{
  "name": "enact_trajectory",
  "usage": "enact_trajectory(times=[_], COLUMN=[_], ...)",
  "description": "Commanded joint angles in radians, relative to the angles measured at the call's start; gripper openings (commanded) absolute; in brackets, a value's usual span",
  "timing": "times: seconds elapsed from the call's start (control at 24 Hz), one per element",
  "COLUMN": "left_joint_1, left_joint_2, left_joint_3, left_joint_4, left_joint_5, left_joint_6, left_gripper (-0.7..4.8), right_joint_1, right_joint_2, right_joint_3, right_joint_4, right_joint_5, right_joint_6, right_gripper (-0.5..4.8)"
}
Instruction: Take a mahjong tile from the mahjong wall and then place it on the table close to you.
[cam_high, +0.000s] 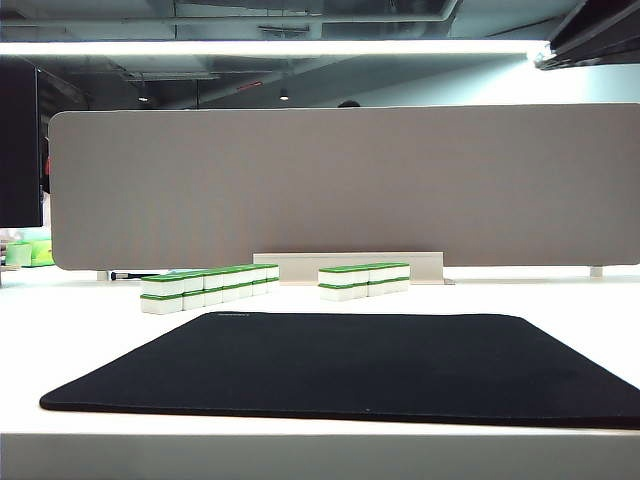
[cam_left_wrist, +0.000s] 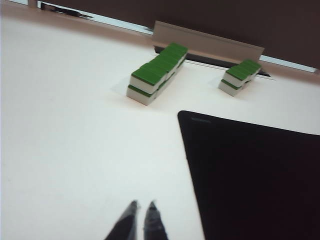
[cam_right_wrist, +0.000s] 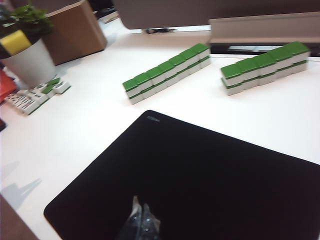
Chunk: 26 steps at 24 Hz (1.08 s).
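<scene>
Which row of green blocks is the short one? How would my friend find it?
Start at the big black mat on the white table. Behind its far edge, before the grey divider, stand two rows of green-topped tiles stacked two high. The short row is the right one in the exterior view; the long row has more tiles.

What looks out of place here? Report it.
The mahjong wall is split: a second stretch stands apart across a gap. Loose tiles lie jumbled beside a plant pot. Both grippers, left and right, are shut and empty.
</scene>
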Motion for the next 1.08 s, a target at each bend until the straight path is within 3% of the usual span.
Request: enact_trajectory(times=[0.04,0.29,0.67,0.96,1.08], left_joint_1=[0.001,0.001,0.002,0.002,0.002], left_joint_2=[0.001,0.001,0.065,0.466,0.632], left_joint_3=[0.005,0.035,0.269,0.537,0.619], left_joint_4=[0.007,0.000,-0.029,-0.052,-0.053], left_joint_5=[0.058,0.161,0.092,0.092,0.100], left_joint_6=[-0.017,-0.100,-0.011,0.120,0.117], left_gripper=[0.20,0.20,0.17,0.17,0.18], right_joint_1=[0.006,0.010,0.010,0.010,0.010], right_joint_2=[0.013,0.019,0.019,0.019,0.019], right_joint_3=[0.003,0.003,0.003,0.003,0.003], right_joint_4=[0.015,0.016,0.015,0.012,0.012], right_joint_5=[-0.002,-0.003,-0.010,-0.014,-0.014], right_joint_6=[0.000,0.000,0.000,0.000,0.000], right_gripper=[-0.01,-0.01,-0.01,-0.01,-0.01])
